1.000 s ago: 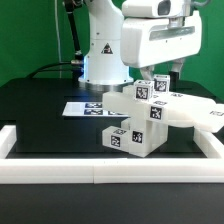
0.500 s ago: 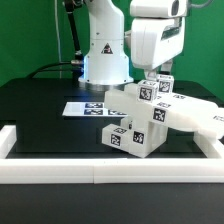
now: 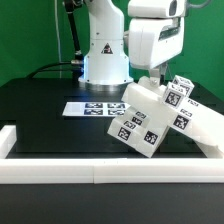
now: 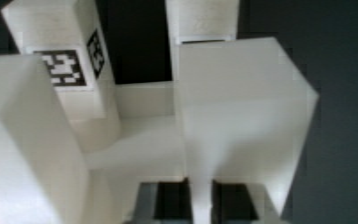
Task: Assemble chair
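Note:
The white blocky chair (image 3: 152, 118) with black-and-white marker tags sits tilted on the black table, leaning toward the exterior view's right. My gripper (image 3: 150, 80) comes down onto its upper edge from above, with the fingertips hidden behind the chair parts. In the wrist view my gripper (image 4: 197, 200) is shut on a thin white wall of the chair (image 4: 247, 110), with a dark finger (image 4: 163, 203) on each side of it. A tagged post (image 4: 69, 70) and a second white post (image 4: 202, 20) stand beyond the wall.
The marker board (image 3: 85, 108) lies flat on the table at the exterior view's left of the chair. A long low white border rail (image 3: 60, 172) runs along the table's front and side. The arm's white base (image 3: 103, 55) stands behind.
The jaws have gone from open to shut on the chair's thin wall. The chair has tipped from sitting level to leaning toward the exterior view's right.

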{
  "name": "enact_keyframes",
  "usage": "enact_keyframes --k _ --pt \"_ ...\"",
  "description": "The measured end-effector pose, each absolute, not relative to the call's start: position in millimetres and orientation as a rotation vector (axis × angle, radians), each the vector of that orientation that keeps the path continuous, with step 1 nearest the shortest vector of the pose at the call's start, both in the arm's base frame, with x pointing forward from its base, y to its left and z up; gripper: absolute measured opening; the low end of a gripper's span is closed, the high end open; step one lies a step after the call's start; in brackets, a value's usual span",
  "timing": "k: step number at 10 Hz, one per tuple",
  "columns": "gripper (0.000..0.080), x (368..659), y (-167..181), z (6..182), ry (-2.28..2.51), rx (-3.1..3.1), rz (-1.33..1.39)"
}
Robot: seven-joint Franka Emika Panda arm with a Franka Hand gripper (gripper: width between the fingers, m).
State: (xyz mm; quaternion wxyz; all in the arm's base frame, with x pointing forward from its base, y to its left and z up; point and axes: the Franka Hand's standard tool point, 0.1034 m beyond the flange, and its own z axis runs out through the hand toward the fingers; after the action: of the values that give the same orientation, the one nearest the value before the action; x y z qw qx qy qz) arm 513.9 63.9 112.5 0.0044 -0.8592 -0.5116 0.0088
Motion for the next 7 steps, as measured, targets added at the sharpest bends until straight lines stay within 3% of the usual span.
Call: enact_keyframes --k 6,7 --pt "0.0001 514.1 62.3 112.5 -1.595 -2.696 0.028" --pt "0.0082 514.1 62.0 112.5 -1.594 -2.697 0.028"
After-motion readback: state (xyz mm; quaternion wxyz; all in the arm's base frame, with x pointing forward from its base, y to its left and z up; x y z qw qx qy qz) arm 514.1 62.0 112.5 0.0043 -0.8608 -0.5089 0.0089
